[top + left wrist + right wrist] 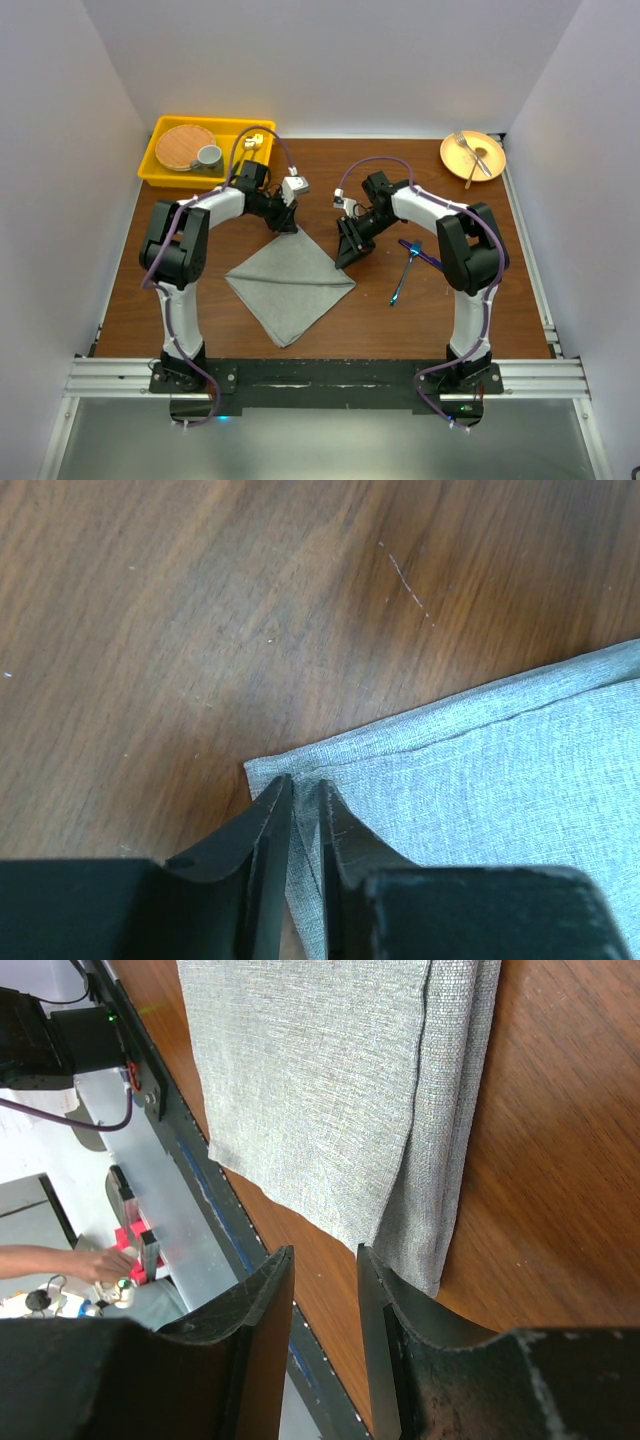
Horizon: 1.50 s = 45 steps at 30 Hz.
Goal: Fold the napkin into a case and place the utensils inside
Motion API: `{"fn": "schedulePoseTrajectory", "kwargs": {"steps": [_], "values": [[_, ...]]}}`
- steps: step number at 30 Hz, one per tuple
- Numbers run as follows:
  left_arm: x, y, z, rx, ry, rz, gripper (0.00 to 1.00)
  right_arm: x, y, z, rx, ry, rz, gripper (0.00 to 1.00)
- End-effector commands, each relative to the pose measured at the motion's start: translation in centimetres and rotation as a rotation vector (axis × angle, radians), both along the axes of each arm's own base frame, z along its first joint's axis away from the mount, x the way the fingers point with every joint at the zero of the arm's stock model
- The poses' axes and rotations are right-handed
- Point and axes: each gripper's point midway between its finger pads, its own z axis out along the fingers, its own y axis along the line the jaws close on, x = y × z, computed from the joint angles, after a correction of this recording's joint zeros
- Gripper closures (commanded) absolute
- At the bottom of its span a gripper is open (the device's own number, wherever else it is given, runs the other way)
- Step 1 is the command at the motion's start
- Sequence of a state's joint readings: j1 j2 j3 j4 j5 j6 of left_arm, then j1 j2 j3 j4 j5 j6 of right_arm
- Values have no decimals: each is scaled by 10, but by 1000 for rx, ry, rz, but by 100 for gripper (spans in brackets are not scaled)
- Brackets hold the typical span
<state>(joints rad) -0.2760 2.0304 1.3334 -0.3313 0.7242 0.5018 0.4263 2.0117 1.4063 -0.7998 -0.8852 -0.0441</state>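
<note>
left wrist view: left hand [303,786] pinches the napkin [480,780] corner; right hand [323,1255] stands open.

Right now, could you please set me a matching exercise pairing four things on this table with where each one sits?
Things:
1. napkin
2. blue utensils
3. yellow bin
4. orange plate

Places:
A. far right corner
B. far left corner
C. middle of the table
D. just right of the napkin

Pairs: 1-C, 2-D, 3-B, 4-A

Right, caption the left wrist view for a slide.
Left gripper pinching a corner of the grey napkin on the table.
</note>
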Motion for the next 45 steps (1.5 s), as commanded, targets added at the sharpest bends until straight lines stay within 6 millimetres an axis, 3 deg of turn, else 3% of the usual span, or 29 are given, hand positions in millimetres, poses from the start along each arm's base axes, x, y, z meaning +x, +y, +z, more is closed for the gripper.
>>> {"fn": "schedulePoseTrajectory", "kwargs": {"steps": [1,6,14,30,40,45], "values": [[11,-3,11,-13,-52,-19,82,5,5,7,23,-6,3,64],[12,-4,18,-27,-67,-19,100,6,6,7,22,-5,2,64],[27,7,35,-35,-120,34,100,5,6,9,32,-8,6,64],[27,1,29,-51,-103,30,100,-3,25,17,84,-19,50,63],[18,-2,24,-52,-91,5,100,4,41,9,94,-27,40,63],[17,-4,21,-51,-85,3,100,4,42,-10,85,6,31,64]]}}
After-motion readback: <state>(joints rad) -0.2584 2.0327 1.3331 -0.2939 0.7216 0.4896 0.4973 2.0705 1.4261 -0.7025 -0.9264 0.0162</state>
